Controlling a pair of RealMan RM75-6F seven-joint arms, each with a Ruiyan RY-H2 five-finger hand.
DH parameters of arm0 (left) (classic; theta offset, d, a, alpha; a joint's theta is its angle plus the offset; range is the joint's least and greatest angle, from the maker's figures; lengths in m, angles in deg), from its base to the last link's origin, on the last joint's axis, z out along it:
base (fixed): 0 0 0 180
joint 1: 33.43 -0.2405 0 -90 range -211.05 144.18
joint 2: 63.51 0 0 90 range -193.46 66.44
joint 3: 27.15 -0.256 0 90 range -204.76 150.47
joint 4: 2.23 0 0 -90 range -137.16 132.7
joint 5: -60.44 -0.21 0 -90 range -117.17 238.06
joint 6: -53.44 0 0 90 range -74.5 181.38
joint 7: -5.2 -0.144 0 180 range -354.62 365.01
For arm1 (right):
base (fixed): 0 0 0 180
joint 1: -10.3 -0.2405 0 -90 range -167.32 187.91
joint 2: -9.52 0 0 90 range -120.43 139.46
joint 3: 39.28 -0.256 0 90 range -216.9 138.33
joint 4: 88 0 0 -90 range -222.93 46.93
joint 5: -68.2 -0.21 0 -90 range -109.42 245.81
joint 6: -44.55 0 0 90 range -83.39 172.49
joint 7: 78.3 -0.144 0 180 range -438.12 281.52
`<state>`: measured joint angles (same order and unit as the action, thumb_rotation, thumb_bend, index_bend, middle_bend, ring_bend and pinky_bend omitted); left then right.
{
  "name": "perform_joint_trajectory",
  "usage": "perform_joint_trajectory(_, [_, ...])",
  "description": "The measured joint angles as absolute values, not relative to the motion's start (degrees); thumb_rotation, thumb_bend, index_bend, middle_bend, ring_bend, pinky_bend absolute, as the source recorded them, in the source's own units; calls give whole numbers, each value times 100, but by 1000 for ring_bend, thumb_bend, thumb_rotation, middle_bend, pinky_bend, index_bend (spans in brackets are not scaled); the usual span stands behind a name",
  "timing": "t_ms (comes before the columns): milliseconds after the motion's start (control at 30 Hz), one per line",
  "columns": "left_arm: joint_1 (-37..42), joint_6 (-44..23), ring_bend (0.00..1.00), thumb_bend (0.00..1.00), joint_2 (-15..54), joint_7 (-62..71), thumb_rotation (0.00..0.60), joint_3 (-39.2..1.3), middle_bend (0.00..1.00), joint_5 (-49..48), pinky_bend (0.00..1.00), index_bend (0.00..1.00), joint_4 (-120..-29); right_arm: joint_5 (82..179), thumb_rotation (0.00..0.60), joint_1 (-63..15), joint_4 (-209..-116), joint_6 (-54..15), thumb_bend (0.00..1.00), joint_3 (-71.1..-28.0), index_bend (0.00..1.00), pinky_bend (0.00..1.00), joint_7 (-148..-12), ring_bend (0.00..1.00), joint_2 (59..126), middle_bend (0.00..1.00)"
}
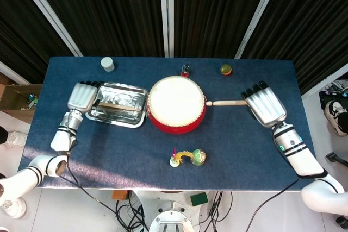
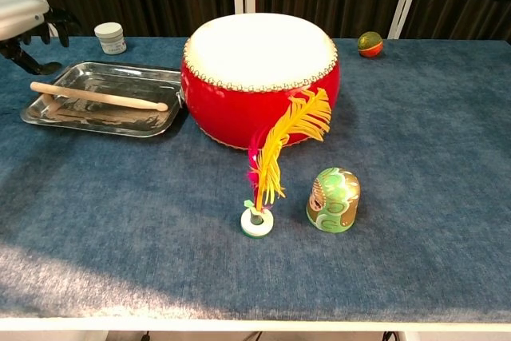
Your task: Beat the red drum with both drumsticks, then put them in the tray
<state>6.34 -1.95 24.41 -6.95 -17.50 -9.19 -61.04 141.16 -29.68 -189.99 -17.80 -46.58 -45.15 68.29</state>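
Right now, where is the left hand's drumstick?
The drumstick lies in the tray, left of the red drum in both views, released beside the left hand.

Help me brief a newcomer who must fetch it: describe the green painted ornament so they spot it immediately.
Start at the red drum mid-table and come toward the near edge. Beside the feathered shuttlecock, on its right, sits the green painted ornament: squat, dome-shaped, with no feathers.

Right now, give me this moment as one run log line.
left robot hand: open, beside tray | first drumstick: lying in tray | right robot hand: holds second drumstick beside red drum
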Motion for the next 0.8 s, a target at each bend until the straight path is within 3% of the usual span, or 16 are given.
perform_joint_trajectory(433, [181,-1364,358,346,1058,-217,600,-1729,325,-1822,435,278,-9054,12505,600,-4095,-19541,-1051,778,-5067,818,364,-2709,385,6999,698])
perform_joint_trajectory(633, [279,-1397,358,344,709,-137,600,-1579,329,-2036,438,287,-10111,11514,600,-4748,-19640,-1060,778,-5209,818,362,-2030,382,7358,698])
perform_joint_trajectory(800, [508,-1212,358,343,741,-243,600,-1374,329,-1861,442,288,-10307,10986,600,-5219,-19637,-1254,778,-5228,817,358,-1630,381,7723,698])
